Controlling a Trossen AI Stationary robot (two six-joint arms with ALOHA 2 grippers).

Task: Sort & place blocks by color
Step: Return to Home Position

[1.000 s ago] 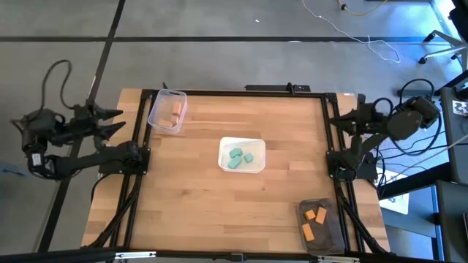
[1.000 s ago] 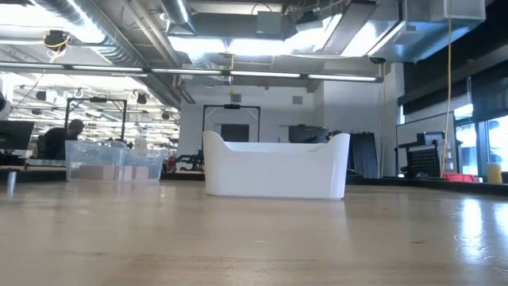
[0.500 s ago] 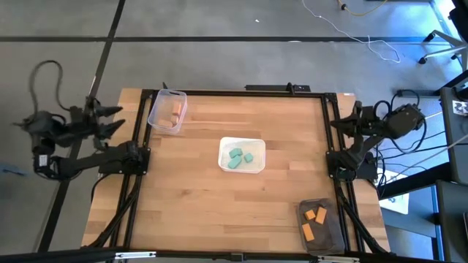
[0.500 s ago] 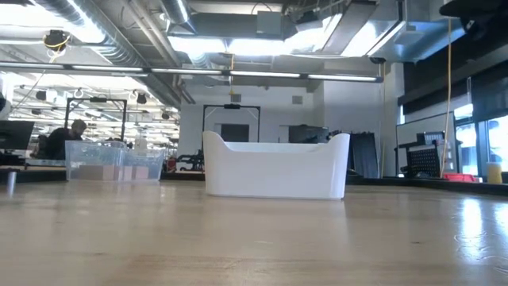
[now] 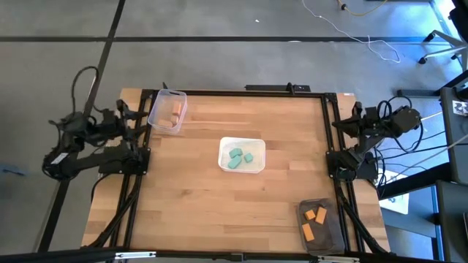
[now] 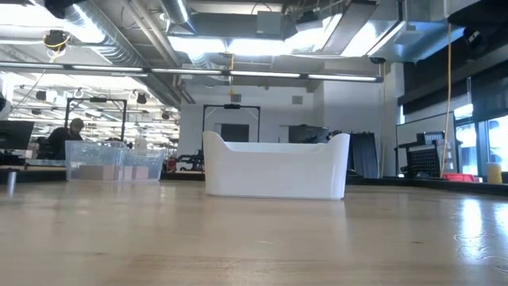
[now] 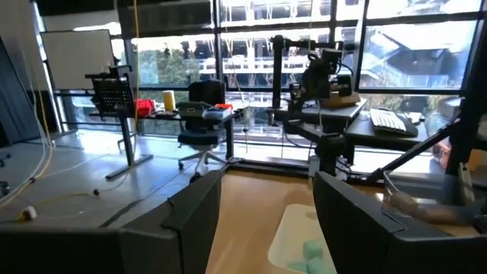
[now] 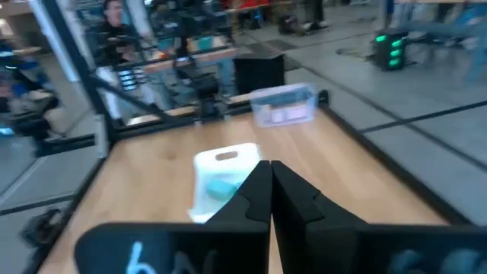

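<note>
- Across the table (image 5: 190,197): no loose block in sight, so no pick judged left, only the fold to rest for each arm.
- Left gripper (image 7: 266,194) at the left edge, just beside the clear tub (image 5: 155,111), aimed across the table; fingers part open, nothing between them.
- Right gripper (image 8: 270,173) at the right edge, well apart from every container; fingers pressed together, holding nothing.
- White tray (image 5: 257,145) at centre, between the arms, about as near one as the other; dark bin (image 5: 334,228) in a corner on the right arm's side.
- Teal blocks (image 5: 237,155) in the tray, pale wood blocks (image 5: 176,111) in the tub, orange blocks (image 5: 315,216) in the bin.
- Nothing in either arm's way.
</note>
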